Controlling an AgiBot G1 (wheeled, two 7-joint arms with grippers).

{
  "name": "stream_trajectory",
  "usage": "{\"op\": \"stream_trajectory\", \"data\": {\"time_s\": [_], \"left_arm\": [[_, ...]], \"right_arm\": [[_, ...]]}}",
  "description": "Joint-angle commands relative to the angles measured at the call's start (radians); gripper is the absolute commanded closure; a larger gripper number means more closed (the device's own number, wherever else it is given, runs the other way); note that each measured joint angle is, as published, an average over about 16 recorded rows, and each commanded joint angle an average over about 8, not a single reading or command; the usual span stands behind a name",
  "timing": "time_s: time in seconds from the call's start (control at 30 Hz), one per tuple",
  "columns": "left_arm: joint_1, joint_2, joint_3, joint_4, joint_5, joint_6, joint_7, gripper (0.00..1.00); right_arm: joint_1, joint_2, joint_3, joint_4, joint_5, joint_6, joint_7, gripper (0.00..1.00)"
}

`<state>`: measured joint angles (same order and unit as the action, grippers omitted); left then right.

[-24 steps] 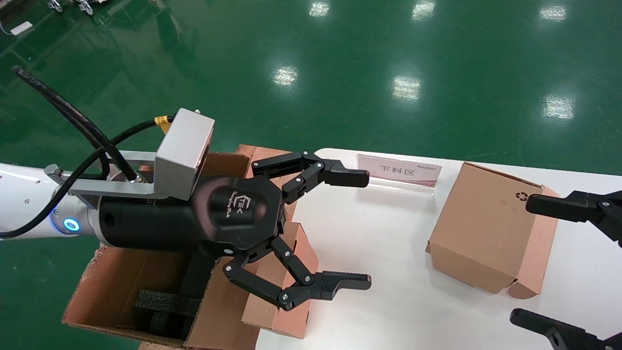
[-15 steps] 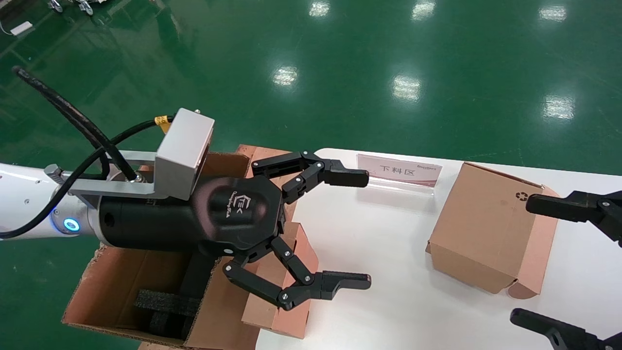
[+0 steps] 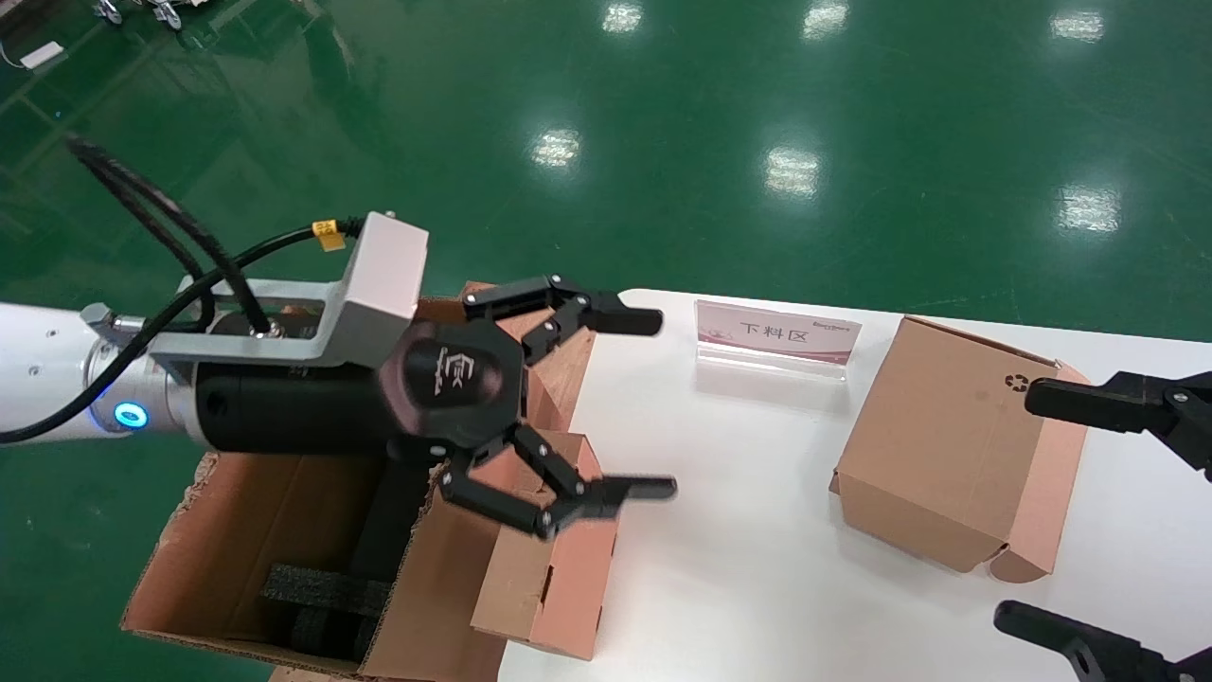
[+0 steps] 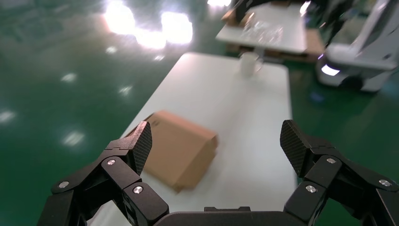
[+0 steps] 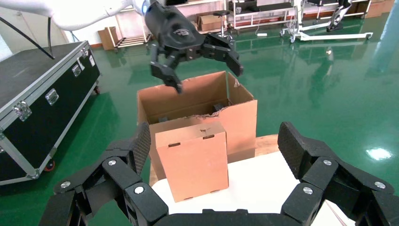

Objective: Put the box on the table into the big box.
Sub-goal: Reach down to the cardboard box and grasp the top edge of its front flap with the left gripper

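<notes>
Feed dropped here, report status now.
Left pincer open, empty, near the small plain brown cardboard box at the white table edge. Right pincer open beside recycling-marked box. Nothing blocking.

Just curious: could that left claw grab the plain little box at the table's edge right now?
Not yet. The left gripper hangs open near the box, pointing nearly level, with nothing between them.

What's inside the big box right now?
In the big box, black foam blocks lie on the bottom in the head view. The left gripper, open, and its arm cover the middle part, so that cannot be seen. The box stands outside, against its wall.
</notes>
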<state>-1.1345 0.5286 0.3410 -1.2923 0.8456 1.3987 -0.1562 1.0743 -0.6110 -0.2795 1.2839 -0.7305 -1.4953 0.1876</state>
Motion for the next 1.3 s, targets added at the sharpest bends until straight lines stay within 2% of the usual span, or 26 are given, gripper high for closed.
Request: {"op": "stream_trajectory", "data": {"time_s": [0.03, 0.33, 0.63, 1.03, 1.3], "left_arm": [[-0.012, -0.011, 0.011, -0.002, 0.021, -0.02, 0.009, 0.0], [-0.086, -0.044, 0.077, -0.012, 0.134, -0.077, -0.05, 0.0], [-0.153, -0.045, 0.142, -0.023, 0.205, -0.091, -0.183, 0.0], [-0.287, -0.032, 0.298, -0.053, 0.252, -0.058, -0.406, 0.0], [-0.441, -0.044, 0.43, -0.136, 0.36, -0.005, -0.634, 0.0]], "right_arm": [[0.0, 0.0, 0.0, 0.0, 0.0, 0.0, 0.0, 0.0], [0.0, 0.0, 0.0, 0.0, 0.0, 0.0, 0.0, 0.0], [0.0, 0.0, 0.0, 0.0, 0.0, 0.0, 0.0, 0.0], [0.0, 0.0, 0.0, 0.0, 0.0, 0.0, 0.0, 0.0], [0.0, 0.0, 0.0, 0.0, 0.0, 0.0, 0.0, 0.0]]}}
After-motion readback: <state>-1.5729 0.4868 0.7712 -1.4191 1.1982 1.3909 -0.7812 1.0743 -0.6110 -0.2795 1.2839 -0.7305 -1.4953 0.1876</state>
